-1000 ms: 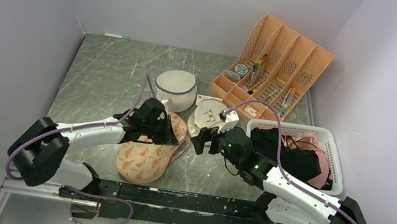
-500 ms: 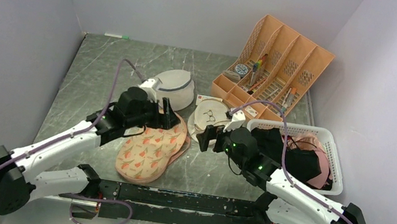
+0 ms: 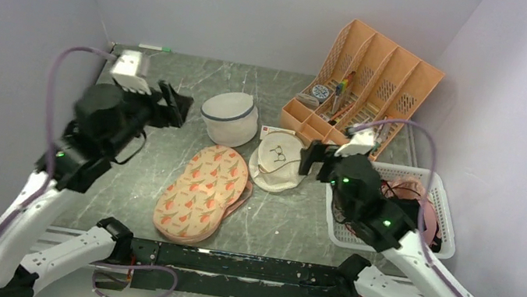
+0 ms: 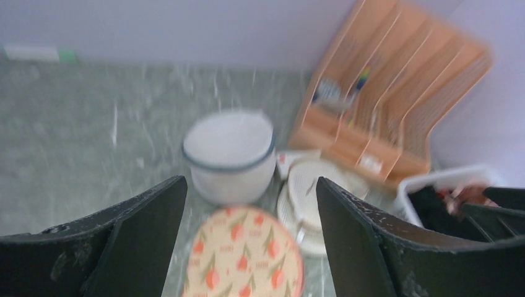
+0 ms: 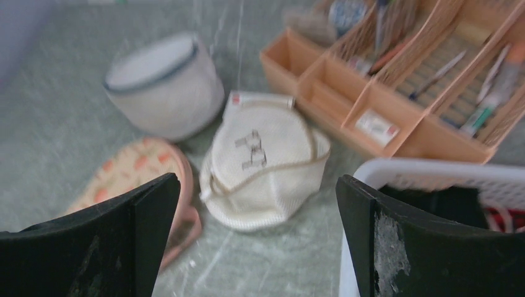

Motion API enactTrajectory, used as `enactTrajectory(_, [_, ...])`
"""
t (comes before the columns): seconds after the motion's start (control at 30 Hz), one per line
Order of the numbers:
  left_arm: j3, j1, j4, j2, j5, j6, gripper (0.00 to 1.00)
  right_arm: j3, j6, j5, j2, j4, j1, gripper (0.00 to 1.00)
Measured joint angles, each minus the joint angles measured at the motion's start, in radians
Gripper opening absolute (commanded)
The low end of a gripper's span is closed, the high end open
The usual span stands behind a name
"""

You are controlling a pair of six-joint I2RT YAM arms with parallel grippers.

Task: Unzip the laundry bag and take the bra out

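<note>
You have three bags: the laundry bag (image 3: 202, 193) lies flat at centre, a white mesh bag (image 3: 231, 118) just above it, and a cream bag (image 3: 279, 163) to the right. One basket (image 3: 436, 182) at right holds the black bra (image 5: 439, 201). The left gripper (image 3: 175, 104) and right gripper (image 3: 318, 159) both gape, empty. Bare table (image 3: 126, 152) lies at left. Labels are too blurred to read.

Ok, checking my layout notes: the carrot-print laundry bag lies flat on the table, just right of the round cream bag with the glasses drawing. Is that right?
Not quite. The laundry bag does lie flat on the table, but just left of the round cream bag, not right of it. The top external view shows this.
</note>
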Motion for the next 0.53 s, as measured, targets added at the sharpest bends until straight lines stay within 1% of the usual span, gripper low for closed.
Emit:
enactTrajectory(0.1, [0.149,0.000,0.003,-0.046,-0.016,0.076,0.89,0.164,-0.033,0.057,-0.056,-0.070,0.000,1.00])
enactTrajectory(0.2, [0.235,0.000,0.014,-0.100,-0.018,0.135,0.91,0.288,-0.073,0.073,-0.116,-0.091,0.000,1.00])
enactTrajectory(0.37, [0.271,0.000,0.044,-0.186,-0.025,0.190,0.94,0.406,-0.137,0.076,-0.197,-0.090,0.000,1.00])
enactTrajectory(0.53, [0.262,0.000,0.050,-0.206,-0.037,0.211,0.95,0.426,-0.169,0.079,-0.191,-0.097,0.000,1.00])
